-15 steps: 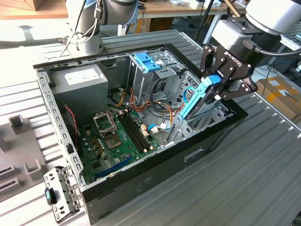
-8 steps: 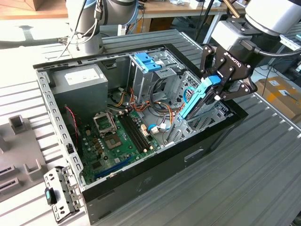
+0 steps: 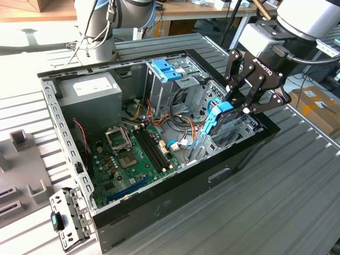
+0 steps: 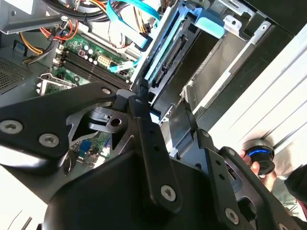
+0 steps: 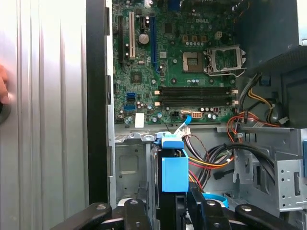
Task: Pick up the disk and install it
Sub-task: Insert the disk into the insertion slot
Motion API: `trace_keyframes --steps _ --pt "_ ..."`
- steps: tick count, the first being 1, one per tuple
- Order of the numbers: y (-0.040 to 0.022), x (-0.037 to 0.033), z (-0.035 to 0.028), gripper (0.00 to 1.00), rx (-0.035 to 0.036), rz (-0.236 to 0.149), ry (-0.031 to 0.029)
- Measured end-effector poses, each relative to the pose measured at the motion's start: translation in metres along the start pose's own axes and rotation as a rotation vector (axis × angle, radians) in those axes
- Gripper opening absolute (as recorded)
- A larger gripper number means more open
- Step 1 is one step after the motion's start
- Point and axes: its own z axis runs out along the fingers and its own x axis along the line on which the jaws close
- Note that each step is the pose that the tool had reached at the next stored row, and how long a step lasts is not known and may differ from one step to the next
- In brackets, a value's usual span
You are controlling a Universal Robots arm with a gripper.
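Now my gripper is part open around the disk, which sits edge-on in its blue carrier at the drive bay of the case. I judge it stiff, fairly heavy and shock-sensitive, best held by its flat sides, clear of the connector.

Open PC case lies on its side on the ribbed grey worktop, lid off. Inside: green mobo on the case floor, grey PSU w/ white sticker in a case corner, blue plastic bracket atop the drive cage, orange/yellow/red cables betw. cage & mobo. Perforated metal plate just beside a case corner. Cardboard box past the worktop edge.
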Motion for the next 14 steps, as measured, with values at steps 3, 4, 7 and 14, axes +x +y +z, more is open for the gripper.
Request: trace_keyframes --steps 3,4,7,14 --pt "0.0007 -0.0009 -0.0117 0.44 0.0 0.0 -0.0009" --pt "0.0012 -0.0014 -0.0185 0.44 -0.0001 0.0 -0.0021" --pt "0.0014 -0.0018 -0.0217 0.44 -0.0006 -0.001 -0.0129" --pt "0.0013 -0.004 -0.0185 0.11 -0.0023 -0.001 -0.0249"
